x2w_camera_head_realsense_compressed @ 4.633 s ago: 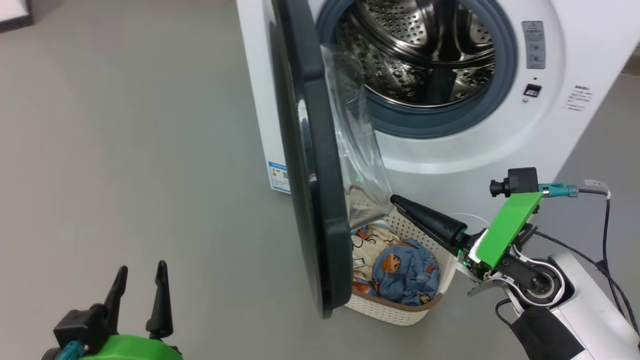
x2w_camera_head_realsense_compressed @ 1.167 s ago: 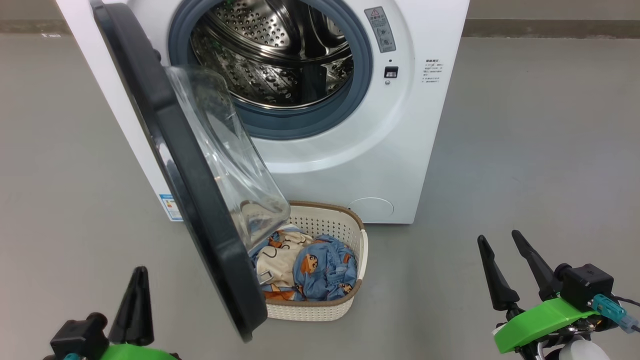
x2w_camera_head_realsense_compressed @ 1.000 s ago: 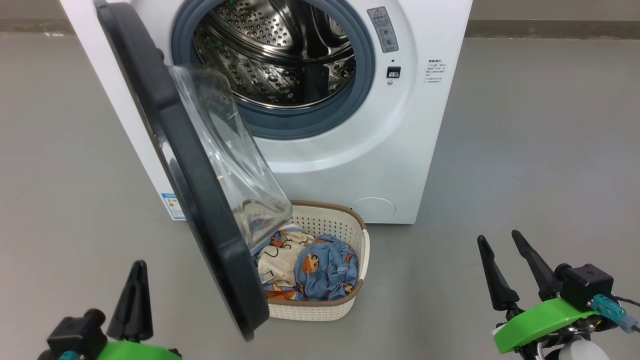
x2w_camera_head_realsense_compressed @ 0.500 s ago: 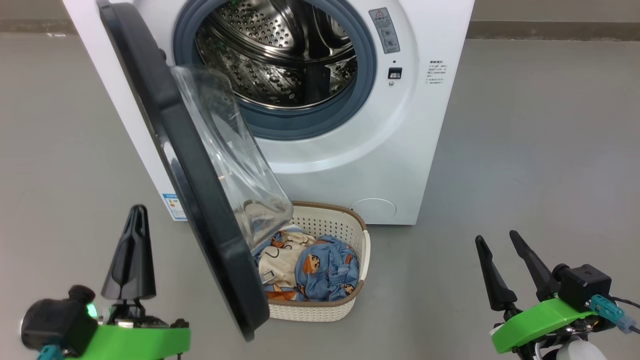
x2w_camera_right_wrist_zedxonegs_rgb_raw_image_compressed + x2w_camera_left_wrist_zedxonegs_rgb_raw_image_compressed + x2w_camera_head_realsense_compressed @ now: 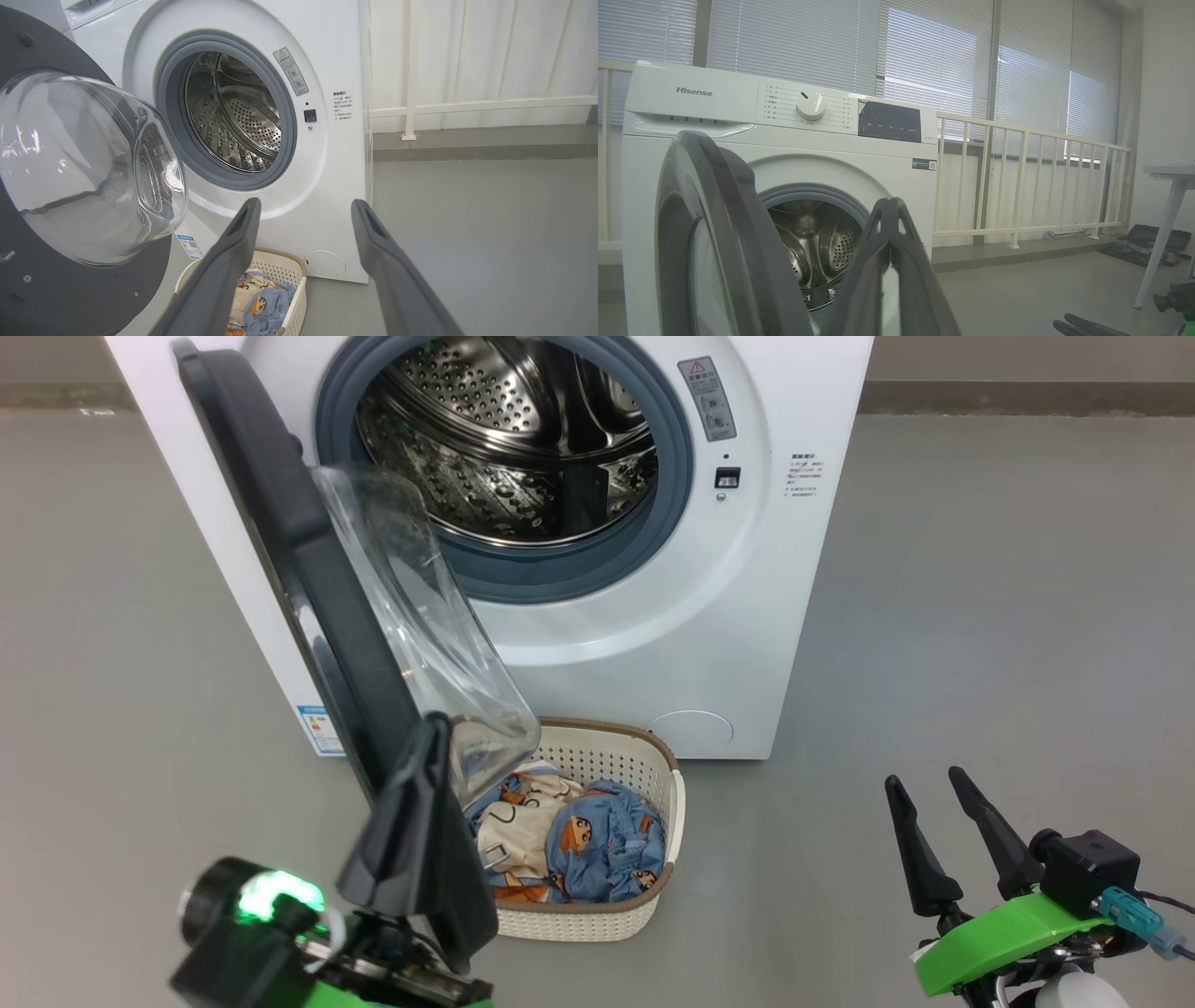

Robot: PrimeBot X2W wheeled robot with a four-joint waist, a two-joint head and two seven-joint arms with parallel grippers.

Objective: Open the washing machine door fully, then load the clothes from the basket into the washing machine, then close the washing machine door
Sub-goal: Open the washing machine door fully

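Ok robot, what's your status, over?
Left tool shut, empty, by the lower edge of the washing machine door. Right tool open, empty. Door partly open, hanging over the basket; clothes in basket.

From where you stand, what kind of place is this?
Likely an indoor laundry corner or test room: a white front-loading washing machine stands on a grey floor, with window blinds and a white railing behind it.

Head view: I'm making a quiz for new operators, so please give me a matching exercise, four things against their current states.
Things:
1. washing machine door
2. basket
3. left end effector
4. right end effector

States:
A. fingers spread apart
B. holding the clothes
C. fingers pressed together
D. swung open

Pairs: 1-D, 2-B, 3-C, 4-A
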